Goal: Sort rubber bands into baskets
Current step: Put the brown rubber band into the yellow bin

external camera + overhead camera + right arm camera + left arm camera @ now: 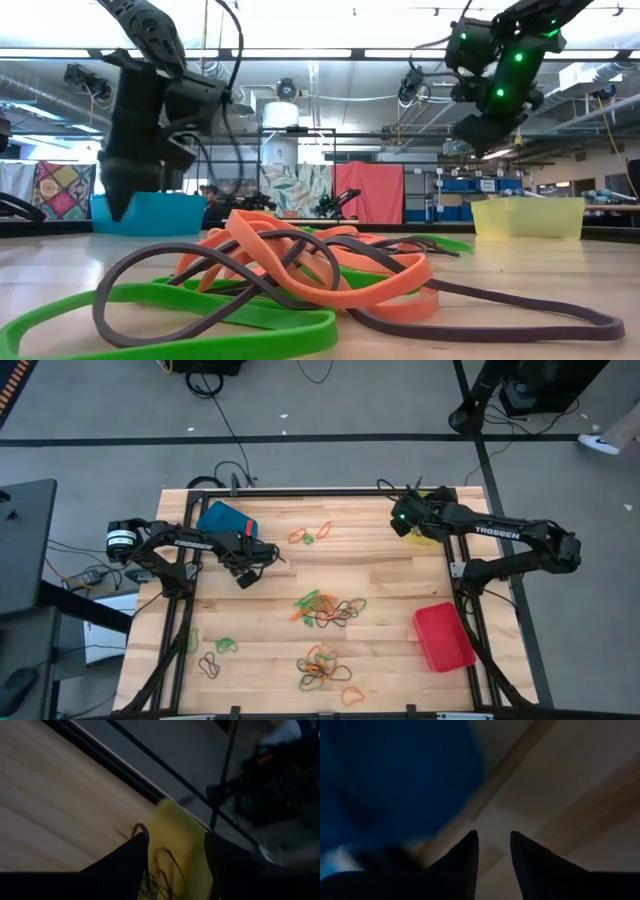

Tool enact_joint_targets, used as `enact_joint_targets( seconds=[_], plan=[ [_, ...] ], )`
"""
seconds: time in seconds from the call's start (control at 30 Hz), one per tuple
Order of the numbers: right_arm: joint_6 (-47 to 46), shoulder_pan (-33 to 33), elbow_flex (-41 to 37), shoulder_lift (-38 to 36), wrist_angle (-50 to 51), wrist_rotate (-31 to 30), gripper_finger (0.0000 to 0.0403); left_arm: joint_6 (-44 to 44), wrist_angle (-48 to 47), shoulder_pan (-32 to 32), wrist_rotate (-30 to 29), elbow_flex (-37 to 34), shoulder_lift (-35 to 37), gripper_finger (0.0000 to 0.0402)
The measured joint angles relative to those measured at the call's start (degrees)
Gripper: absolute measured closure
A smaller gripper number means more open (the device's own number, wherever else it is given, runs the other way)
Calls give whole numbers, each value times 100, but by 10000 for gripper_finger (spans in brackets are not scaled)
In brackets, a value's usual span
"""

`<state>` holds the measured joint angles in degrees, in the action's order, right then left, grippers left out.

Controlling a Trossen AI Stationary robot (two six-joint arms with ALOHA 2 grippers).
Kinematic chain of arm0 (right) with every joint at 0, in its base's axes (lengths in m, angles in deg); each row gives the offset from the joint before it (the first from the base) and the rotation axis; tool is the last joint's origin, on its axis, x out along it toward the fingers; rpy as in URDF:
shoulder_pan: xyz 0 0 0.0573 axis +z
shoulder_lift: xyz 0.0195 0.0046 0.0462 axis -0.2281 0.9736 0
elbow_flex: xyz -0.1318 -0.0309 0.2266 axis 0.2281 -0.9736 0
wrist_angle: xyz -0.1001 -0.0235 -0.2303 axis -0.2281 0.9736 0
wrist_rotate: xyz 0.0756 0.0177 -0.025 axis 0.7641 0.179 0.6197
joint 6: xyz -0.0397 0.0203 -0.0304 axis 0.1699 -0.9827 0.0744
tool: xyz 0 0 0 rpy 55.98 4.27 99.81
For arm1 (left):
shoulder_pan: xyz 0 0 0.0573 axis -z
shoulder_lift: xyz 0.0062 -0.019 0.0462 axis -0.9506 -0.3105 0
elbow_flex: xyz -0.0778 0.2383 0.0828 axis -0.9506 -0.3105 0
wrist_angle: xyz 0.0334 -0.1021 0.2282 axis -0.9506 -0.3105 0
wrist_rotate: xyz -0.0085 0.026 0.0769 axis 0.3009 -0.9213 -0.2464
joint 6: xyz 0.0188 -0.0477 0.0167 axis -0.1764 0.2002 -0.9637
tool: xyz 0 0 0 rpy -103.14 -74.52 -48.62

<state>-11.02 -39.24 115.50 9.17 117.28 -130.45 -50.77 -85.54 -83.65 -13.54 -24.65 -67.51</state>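
Left gripper [246, 573]: beside the blue basket [226, 520], fingers parted, nothing seen between them; apparently between picks.

Rubber bands [328, 608]: orange, green and dark loops scattered mid-table, unsorted.

Red basket [443, 637]: near the right edge.

Right gripper [176, 851]: over the yellow basket [176, 827], jaws spread, a dark band [141, 828] at one finger, likely being dropped in.
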Motion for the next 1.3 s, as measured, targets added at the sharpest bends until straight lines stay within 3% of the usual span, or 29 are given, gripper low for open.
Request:
enact_joint_targets(
  seconds=[0.33,0.57,0.77,0.83,0.97,1.17,1.3],
  plan=[
    [64,693,0,0,-683,248,194,638,-731,132,-224,0,7,284],
    [68,958,0,-2,-797,231,194,-261,235,136,-289,272,179,284],
    [212,656,0,-2,-473,-1125,194,-1196,1269,122,-130,774,215,284],
    [191,458,0,-4,-461,-1249,194,-1460,1418,89,-129,892,210,284],
    [-90,139,0,-4,-436,-813,194,-1814,2010,-77,-254,953,210,284],
    [-871,-305,0,-4,391,-788,194,-2163,2312,-549,-332,951,188,284],
    [-1278,-571,0,-4,847,47,194,-2258,2476,-795,-299,951,188,288]
  ],
)
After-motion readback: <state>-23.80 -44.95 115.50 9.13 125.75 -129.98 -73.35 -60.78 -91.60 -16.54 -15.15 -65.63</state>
